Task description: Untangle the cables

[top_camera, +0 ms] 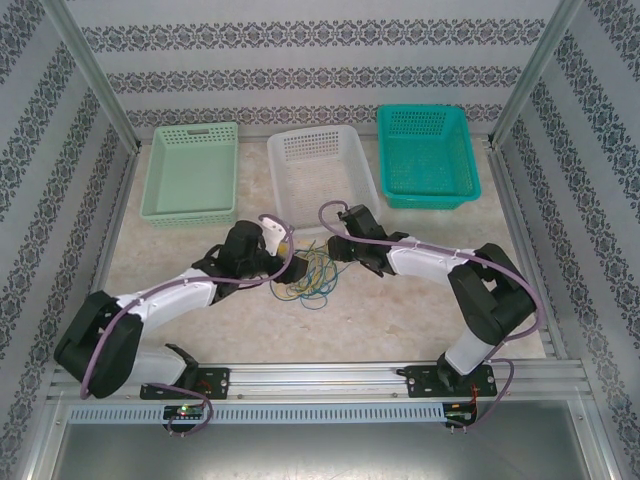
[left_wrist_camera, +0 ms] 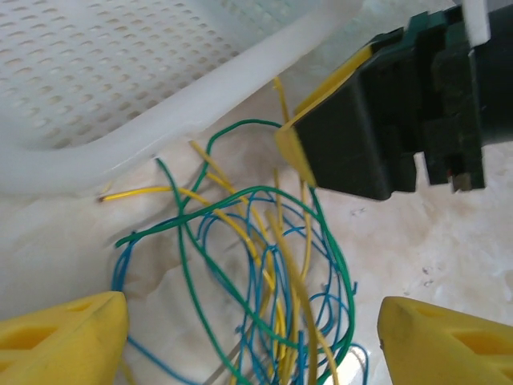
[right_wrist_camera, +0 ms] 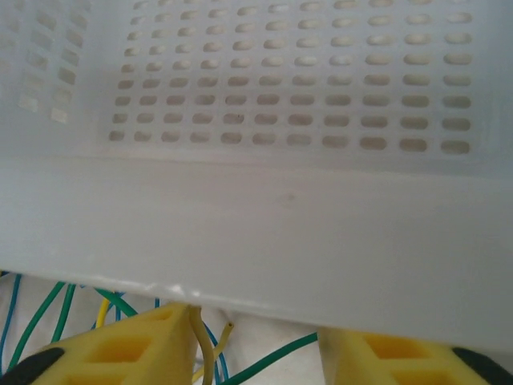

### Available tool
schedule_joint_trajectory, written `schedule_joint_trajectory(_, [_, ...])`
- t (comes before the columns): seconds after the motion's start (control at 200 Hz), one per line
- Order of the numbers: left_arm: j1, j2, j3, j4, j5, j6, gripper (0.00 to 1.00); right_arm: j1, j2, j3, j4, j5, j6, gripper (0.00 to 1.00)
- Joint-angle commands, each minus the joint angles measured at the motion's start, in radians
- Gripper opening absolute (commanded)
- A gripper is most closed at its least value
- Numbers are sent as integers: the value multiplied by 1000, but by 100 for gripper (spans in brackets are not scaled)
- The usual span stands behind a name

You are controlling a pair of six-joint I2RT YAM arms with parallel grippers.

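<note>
Top external shows the cables (top_camera: 308, 275) tangled just in front of the white basket (top_camera: 312, 133). Left gripper (left_wrist_camera: 252, 337) gapes wide over them, holding nothing; right gripper (right_wrist_camera: 256, 345), at the basket's rim, stands half open around a loose yellow wire end (right_wrist_camera: 228, 326)

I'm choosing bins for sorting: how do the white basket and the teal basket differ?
The white basket stands in the middle of the row; the teal basket stands at its right end. The cables lie right by the white basket's near rim, but well apart from the teal basket. Both have perforated walls.
</note>
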Motion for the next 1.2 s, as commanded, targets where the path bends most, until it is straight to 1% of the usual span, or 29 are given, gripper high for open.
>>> schedule_joint_trajectory(0.0, [-20,41,45,24,38,18,79,12,4,14,27,39,12,33])
schedule_joint_trajectory(0.09, [-23,62,51,24,37,17,77,11,-13,-6,40,48,16,24])
schedule_joint_trajectory(0.165, [-23,72,55,20,42,19,75,9,-25,-20,56,47,20,21])
schedule_joint_trajectory(0.325, [-28,98,74,-6,41,27,68,8,-42,-24,62,35,24,7])
schedule_joint_trajectory(0.37, [-30,104,79,-21,28,29,62,7,-63,-35,63,41,29,3])
schedule_joint_trajectory(0.425, [-30,109,83,-36,8,32,51,3,-106,-60,68,46,37,0])
schedule_joint_trajectory(0.585, [-30,111,90,-72,-31,46,27,-33,-268,-137,59,51,53,0])
schedule_joint_trajectory(0.699, [-31,99,84,-95,-77,56,18,-88,-399,-205,52,48,82,0])
schedule_joint_trajectory(0.859, [-31,82,76,-111,-131,63,6,-205,-542,-303,50,-16,148,0])
schedule_joint_trajectory(0.984, [-31,72,71,-104,-134,61,0,-268,-600,-364,50,-67,201,0])
schedule_joint_trajectory(1.089, [-31,74,68,-94,-128,56,0,-271,-610,-394,51,-100,219,0])
schedule_joint_trajectory(1.194, [-30,67,65,-97,-154,56,0,-270,-613,-423,52,-110,236,0])
